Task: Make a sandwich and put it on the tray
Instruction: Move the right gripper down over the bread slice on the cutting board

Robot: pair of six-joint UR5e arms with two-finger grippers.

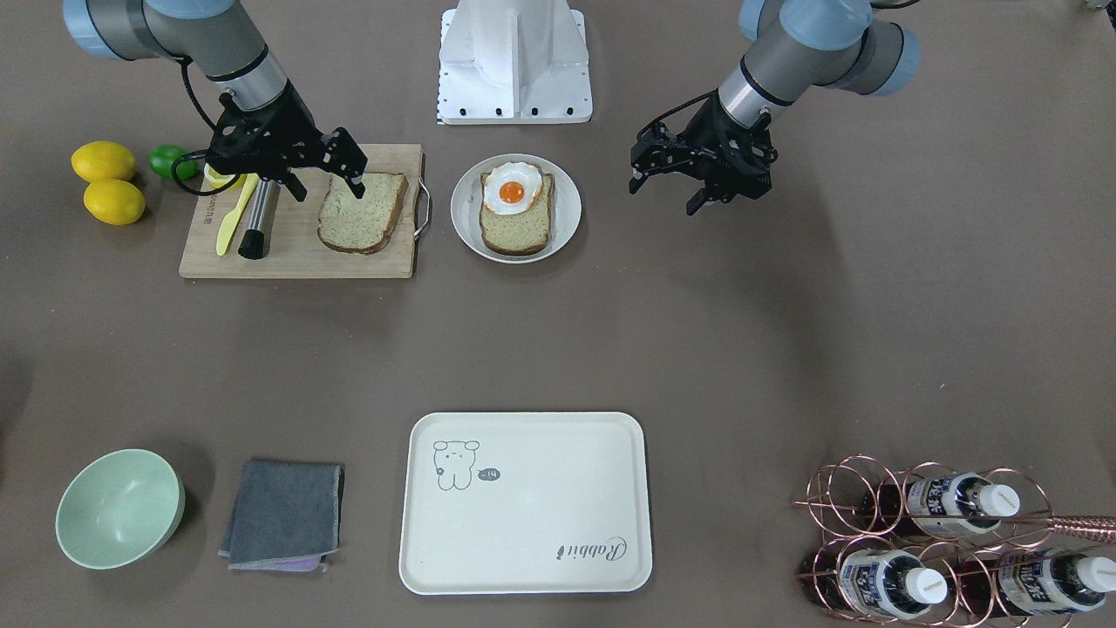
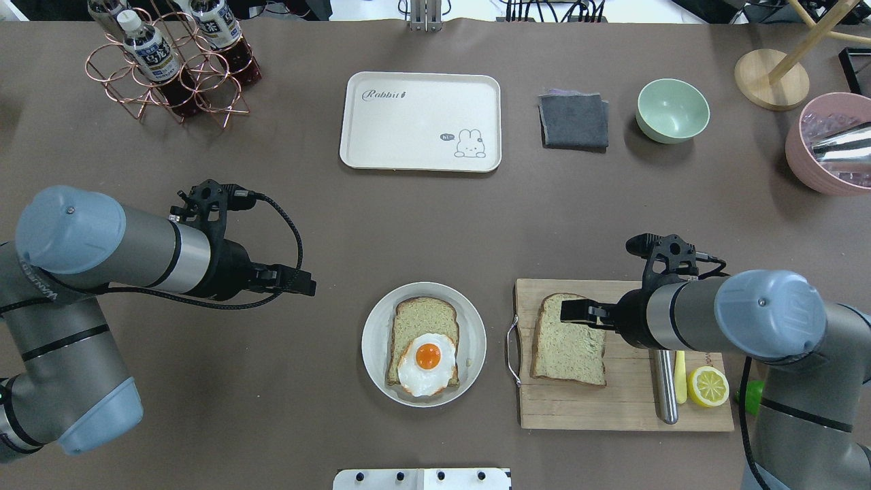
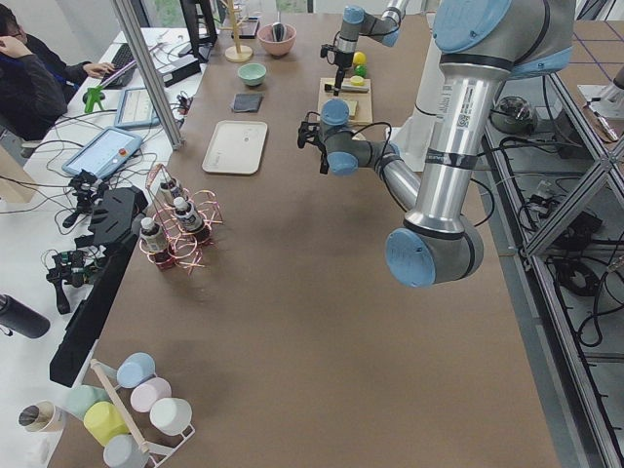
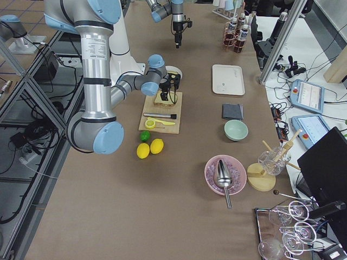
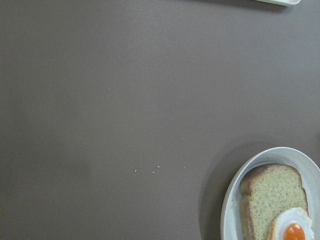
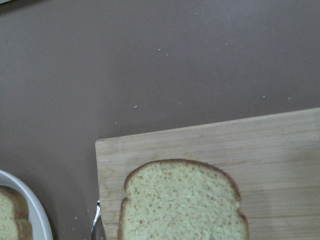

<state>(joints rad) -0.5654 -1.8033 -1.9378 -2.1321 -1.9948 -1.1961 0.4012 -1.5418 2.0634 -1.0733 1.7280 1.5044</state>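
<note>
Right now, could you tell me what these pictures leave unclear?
Overhead: the right claw covers part of the bread slice on the board; contact cannot be judged.
Overhead: the right arm hides most of the green fruit.
Left wrist view: the top edge cuts off the tray.
Front view: bottle labels too small.

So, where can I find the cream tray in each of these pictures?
Front-facing: the tray is at bottom centre.
Overhead: top centre.
Exterior left: up and left of the middle.
Exterior right: up and right of the middle.
Left wrist: only a pale edge at the top right.
Right wrist: a pale sliver in the top left corner; I cannot tell.
Landmark: the grey cloth lies beside it in the four fixed views.
</note>
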